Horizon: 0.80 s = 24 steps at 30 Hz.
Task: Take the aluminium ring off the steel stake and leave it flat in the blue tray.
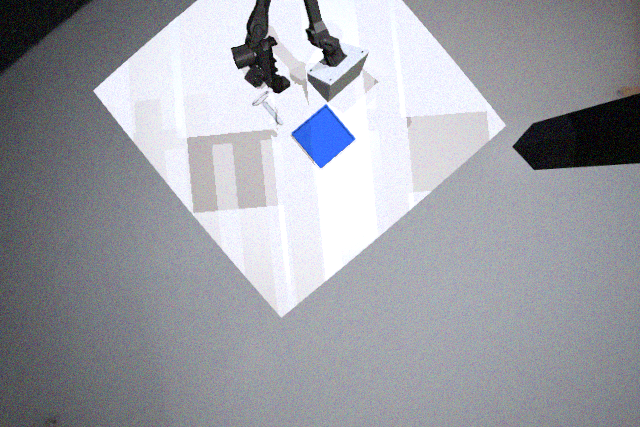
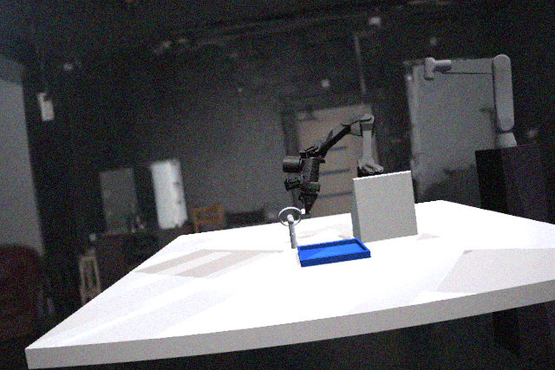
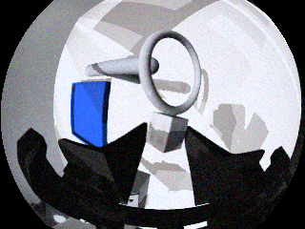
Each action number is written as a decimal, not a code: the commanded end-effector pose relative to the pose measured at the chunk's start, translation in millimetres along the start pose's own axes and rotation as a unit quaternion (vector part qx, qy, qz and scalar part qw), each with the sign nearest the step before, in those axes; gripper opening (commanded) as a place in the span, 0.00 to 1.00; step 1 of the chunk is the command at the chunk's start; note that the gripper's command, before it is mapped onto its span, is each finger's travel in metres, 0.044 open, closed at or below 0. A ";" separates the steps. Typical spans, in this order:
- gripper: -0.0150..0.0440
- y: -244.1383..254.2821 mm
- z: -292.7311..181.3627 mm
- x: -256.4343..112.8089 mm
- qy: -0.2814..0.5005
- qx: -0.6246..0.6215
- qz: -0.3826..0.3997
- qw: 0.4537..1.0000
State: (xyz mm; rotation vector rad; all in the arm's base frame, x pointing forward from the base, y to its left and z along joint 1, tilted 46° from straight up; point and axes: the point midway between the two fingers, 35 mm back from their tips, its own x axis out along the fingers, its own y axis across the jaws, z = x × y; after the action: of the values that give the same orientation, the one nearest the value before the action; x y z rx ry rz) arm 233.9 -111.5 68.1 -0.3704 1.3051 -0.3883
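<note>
The aluminium ring (image 1: 254, 102) (image 2: 280, 216) (image 3: 195, 72) is tilted on edge, high above the table at the top of the steel stake. The stake (image 1: 271, 113) (image 2: 293, 238) (image 3: 114, 67) stands upright; in the wrist view its upper end shows through the ring's opening. I cannot tell whether the cross-bar still passes through the ring. My gripper (image 2: 307, 212) (image 3: 166, 128) is shut on the ring's square tab (image 3: 168, 135), with a fingertip on either side. The blue tray (image 1: 330, 145) (image 2: 334, 250) (image 3: 91, 112) lies beside the stake, with nothing in it.
A tall grey box (image 1: 346, 78) (image 2: 385, 206) stands behind the tray, close to the arm's base. The white table (image 1: 341, 215) (image 2: 251, 303) carries patches of shadow. A second, pale arm (image 2: 503, 93) stands on a dark pedestal in the background.
</note>
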 end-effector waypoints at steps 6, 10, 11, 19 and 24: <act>0.25 -1.7 3.6 -6.0 -0.004 -0.002 0.003 1.000; 0.25 0.5 6.0 -11.7 -0.004 -0.002 0.003 1.000; 0.25 1.0 6.6 -13.1 -0.004 -0.002 0.004 1.000; 0.25 5.3 10.8 -24.8 -0.003 -0.001 0.004 1.000; 0.25 7.9 13.0 -32.3 -0.003 -0.001 0.005 1.000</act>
State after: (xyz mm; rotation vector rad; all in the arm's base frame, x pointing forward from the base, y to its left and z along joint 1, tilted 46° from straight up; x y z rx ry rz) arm 238.0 -91.8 90.0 -0.3692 1.3104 -0.3733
